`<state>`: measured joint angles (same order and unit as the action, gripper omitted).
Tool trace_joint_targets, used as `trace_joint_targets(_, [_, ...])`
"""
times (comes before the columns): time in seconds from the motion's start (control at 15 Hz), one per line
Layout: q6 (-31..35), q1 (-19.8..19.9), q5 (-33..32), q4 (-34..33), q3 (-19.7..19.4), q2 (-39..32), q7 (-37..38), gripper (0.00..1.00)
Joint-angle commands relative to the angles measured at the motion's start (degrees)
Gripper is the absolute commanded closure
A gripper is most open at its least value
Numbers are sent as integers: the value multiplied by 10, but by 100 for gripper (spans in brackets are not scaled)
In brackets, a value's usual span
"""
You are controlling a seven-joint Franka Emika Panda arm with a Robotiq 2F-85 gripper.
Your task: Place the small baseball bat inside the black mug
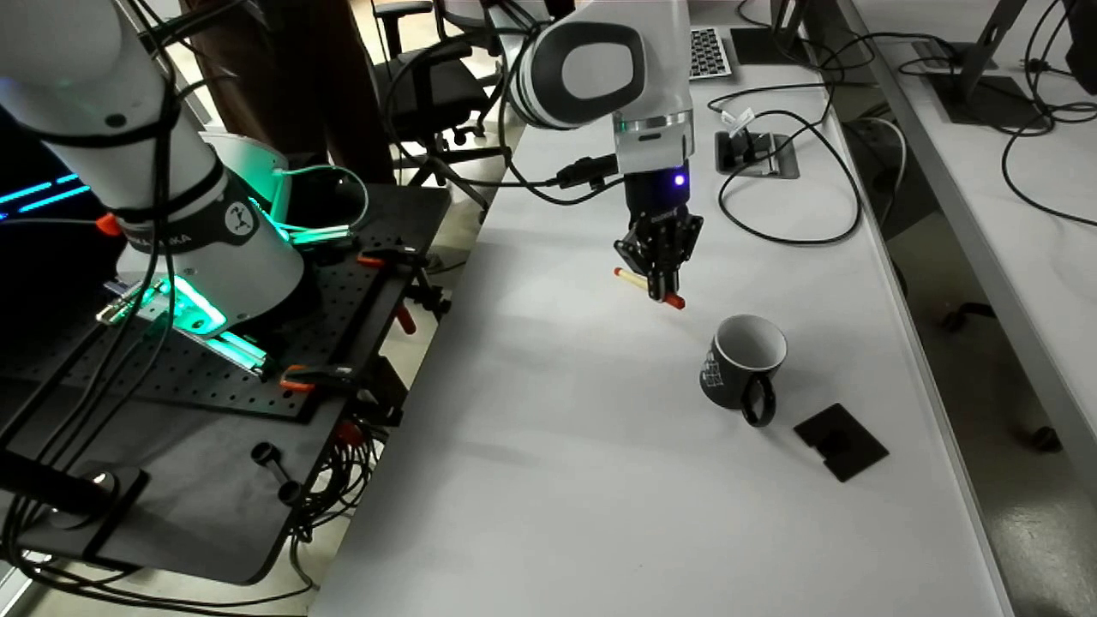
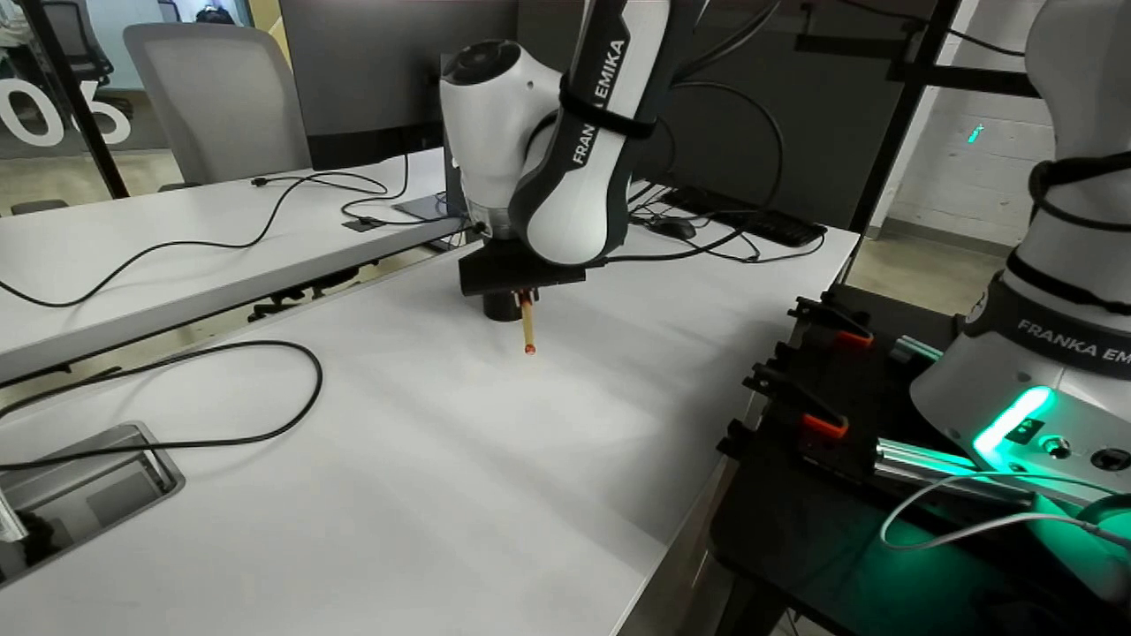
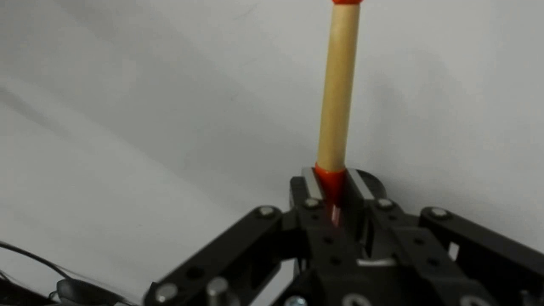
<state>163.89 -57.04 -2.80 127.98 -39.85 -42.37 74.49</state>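
Fingers [image 3: 313, 185], 2, black, nearest in the wrist view: pinching the small baseball bat [image 3: 338, 89] by the red-orange section close to 1 end. Bat, 1: yellowish length projecting past the fingers, apparently nearer level than upright; whether it touches the table [image 1: 548, 480] cannot be told. Black mug [image 1: 731, 386], 1: upright on the table, near the bat's gripped end, apart from it. Flat black pad [image 1: 840, 444], 1: beside the mug, not touching.

Risks, as judged:
1. Swivel: hold at the end; a brush against the mug's rim could turn the bat in the fingers.
2. Bridging: released at this angle, it would likely lie across the mouth.
3. Toppling: too low an approach could push the mug over.
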Motion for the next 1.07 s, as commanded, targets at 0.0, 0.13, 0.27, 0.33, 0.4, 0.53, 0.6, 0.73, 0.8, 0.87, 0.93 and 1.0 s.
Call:
trace_joint_targets(0.0, [-10, -57, -17, 16, -57, 0, 44, 96])
trace_joint_targets(0.13, [-19, -78, -15, 17, -79, -4, 54, 96])
trace_joint_targets(0.27, [-11, -55, -8, 10, -58, 0, 35, 82])
trace_joint_targets(0.33, [-13, -60, -8, 11, -62, 0, 37, 82])
trace_joint_targets(0.4, [-13, -62, -8, 12, -64, 0, 38, 82])
trace_joint_targets(0.53, [-13, -63, -8, 13, -65, 0, 38, 82])
trace_joint_targets(0.6, [-13, -63, -8, 13, -65, 0, 38, 82])
trace_joint_targets(0.73, [-12, -68, -9, 11, -71, -8, 46, 96])
trace_joint_targets(0.8, [-2, -79, -10, 9, -84, -19, 59, 96])
trace_joint_targets(0.87, [17, -88, -9, 7, -96, -29, 71, 96])
trace_joint_targets(0.93, [31, -97, -7, 5, -111, -40, 83, 96])
trace_joint_targets(1.0, [43, -106, -3, 3, -124, -51, 91, 96])
